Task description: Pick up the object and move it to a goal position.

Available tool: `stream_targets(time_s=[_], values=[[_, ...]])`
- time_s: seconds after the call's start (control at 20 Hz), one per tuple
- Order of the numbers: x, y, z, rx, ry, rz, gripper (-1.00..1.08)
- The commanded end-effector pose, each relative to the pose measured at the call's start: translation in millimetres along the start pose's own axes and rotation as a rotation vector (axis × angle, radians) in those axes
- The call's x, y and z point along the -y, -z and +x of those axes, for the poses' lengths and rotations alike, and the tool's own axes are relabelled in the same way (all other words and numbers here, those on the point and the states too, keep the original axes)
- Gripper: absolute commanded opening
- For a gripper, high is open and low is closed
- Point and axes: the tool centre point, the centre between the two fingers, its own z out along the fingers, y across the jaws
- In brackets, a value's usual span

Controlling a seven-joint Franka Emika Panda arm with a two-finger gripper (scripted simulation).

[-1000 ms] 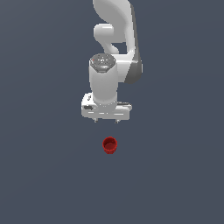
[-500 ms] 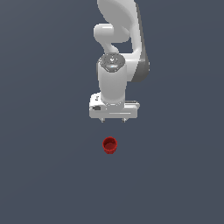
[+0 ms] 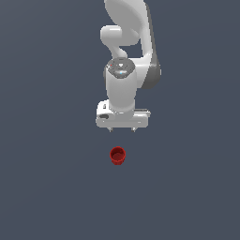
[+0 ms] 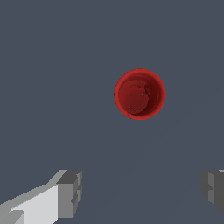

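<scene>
The object is a small red cup (image 3: 117, 155) with a round rim, standing upright on the grey floor. In the wrist view the cup (image 4: 140, 93) shows from above, open side up. My white gripper (image 3: 122, 129) hangs above the cup and a little behind it, fingers pointing down. It is open and empty. In the wrist view the gripper (image 4: 142, 192) shows two grey fingertips (image 4: 70, 193) set wide apart, and the cup lies beyond the gap between them, not inside it.
The plain dark grey floor (image 3: 51, 187) spreads on all sides. The white arm (image 3: 129, 37) rises behind the gripper. No other objects show.
The gripper has moved toward the exterior view's right, now nearly over the cup. The cup has not moved.
</scene>
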Motion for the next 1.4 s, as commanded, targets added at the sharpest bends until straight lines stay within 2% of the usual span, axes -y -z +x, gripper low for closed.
stream_targets(time_s=[0.0,0.3,0.9,1.35], values=[[-1,-3,3,0.0,-0.018,0.0,1.0],[-5,-15,19,-0.003,-0.103,-0.002,1.0],[-17,-55,61,-0.014,-0.351,-0.016,1.0],[-20,-68,72,-0.019,-0.422,-0.022,1.0]])
